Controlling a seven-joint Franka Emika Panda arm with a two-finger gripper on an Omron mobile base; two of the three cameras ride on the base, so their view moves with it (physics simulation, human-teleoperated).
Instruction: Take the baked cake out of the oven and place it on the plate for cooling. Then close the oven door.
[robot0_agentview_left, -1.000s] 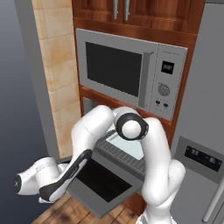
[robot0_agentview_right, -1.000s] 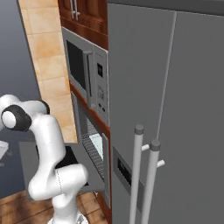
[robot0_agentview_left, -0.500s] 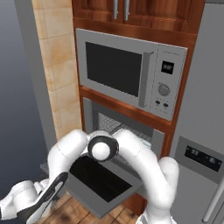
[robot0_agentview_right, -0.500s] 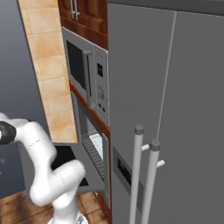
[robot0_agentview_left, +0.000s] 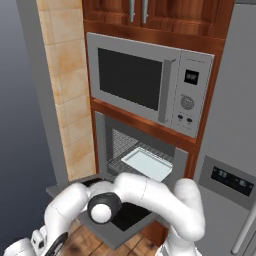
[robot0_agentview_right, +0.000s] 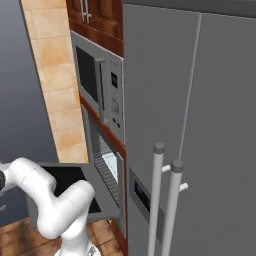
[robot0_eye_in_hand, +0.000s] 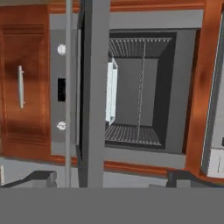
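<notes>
gripper (robot0_eye_in_hand: 111, 177) spread open, well back from oven door (robot0_eye_in_hand: 92, 96) hanging down.

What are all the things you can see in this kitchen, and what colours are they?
Microwave: one, grey with a dark window, built in above the oven.
Oven: one, grey inside, under the microwave, wire rack showing.
Oven door: one, grey with black glass, folded down open.
Tray: one, pale white, on the rack inside the oven.
Fridge: one, grey, right of the oven, two upright bar handles.
Cabinet: one, brown wood, above the microwave.
Wall tiles: tan, left of the oven.
Floor: brown wood, below the door.
Robot arm: one, white with dark joints, bent low before the oven.
Gripper: one, dark tips, open, facing the oven.
</notes>
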